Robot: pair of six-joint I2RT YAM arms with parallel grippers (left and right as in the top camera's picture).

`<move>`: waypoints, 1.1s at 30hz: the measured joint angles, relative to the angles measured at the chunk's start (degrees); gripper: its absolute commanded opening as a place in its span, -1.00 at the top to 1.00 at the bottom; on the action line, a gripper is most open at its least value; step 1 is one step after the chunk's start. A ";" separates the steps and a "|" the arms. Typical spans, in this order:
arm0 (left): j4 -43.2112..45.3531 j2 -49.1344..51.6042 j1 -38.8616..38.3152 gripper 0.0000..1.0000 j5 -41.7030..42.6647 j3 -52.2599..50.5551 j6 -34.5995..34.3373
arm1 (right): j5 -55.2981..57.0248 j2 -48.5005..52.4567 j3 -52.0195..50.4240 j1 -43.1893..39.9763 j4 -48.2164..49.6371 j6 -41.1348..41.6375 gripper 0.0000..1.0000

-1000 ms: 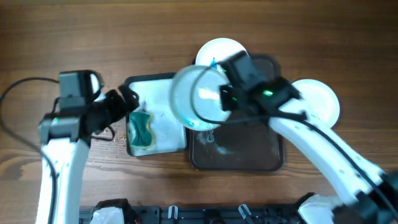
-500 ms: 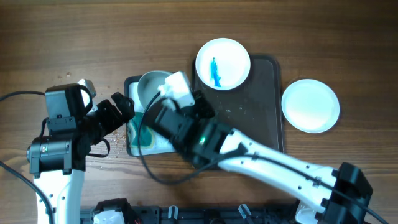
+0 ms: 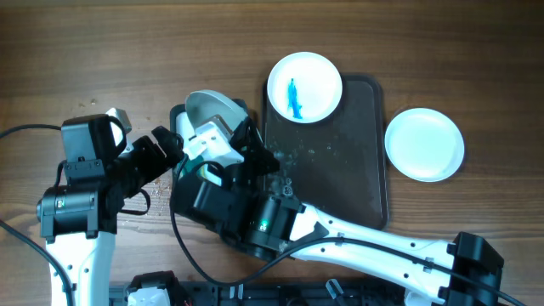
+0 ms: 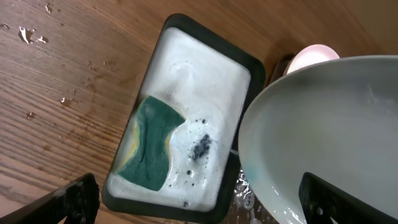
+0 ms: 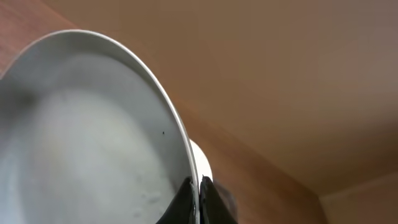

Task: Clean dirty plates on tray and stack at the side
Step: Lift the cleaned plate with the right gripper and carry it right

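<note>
My right gripper [image 3: 217, 127] is shut on the rim of a wet white plate [image 3: 208, 106] and holds it tilted on edge above the basin. In the right wrist view its fingers [image 5: 198, 193] pinch that plate [image 5: 93, 137]. The same plate [image 4: 323, 130] fills the right of the left wrist view. My left gripper [image 3: 166, 146] is open and empty beside the basin's left edge; its fingers [image 4: 202, 202] are high above the table. A plate with a blue streak [image 3: 304, 87] lies on the far left corner of the dark tray [image 3: 340, 178]. A plain white plate [image 3: 425, 144] lies on the tabletop right of the tray.
The dark-rimmed basin [image 4: 180, 28] holds soapy water and a green sponge [image 4: 149, 152]. Water drops lie on the wood [image 4: 37, 37] left of it. My right arm [image 3: 340, 238] crosses the front of the table and covers the basin and the tray's near left corner.
The right arm swung from over the tray to the basin with the plate, then tipped the plate up on edge. The left arm shifted slightly, then stayed still.
</note>
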 measured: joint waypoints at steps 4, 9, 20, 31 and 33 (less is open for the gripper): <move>-0.02 0.00 0.00 -1.00 0.00 0.00 0.00 | 0.63 0.00 0.04 0.00 4.20 -4.57 0.91; -0.02 0.02 0.00 -1.00 0.00 0.00 0.00 | 0.79 0.00 0.04 0.00 4.85 -6.91 0.91; -0.02 0.02 0.00 -1.00 0.00 0.00 0.00 | 0.81 0.00 0.04 0.00 4.87 -7.37 0.92; -0.02 0.02 0.00 -1.00 0.00 0.00 0.00 | 0.81 0.00 0.04 0.00 4.87 -7.52 0.91; -0.02 0.02 0.00 -1.00 -0.02 0.00 0.00 | 0.81 0.00 0.04 0.00 4.87 -7.52 0.91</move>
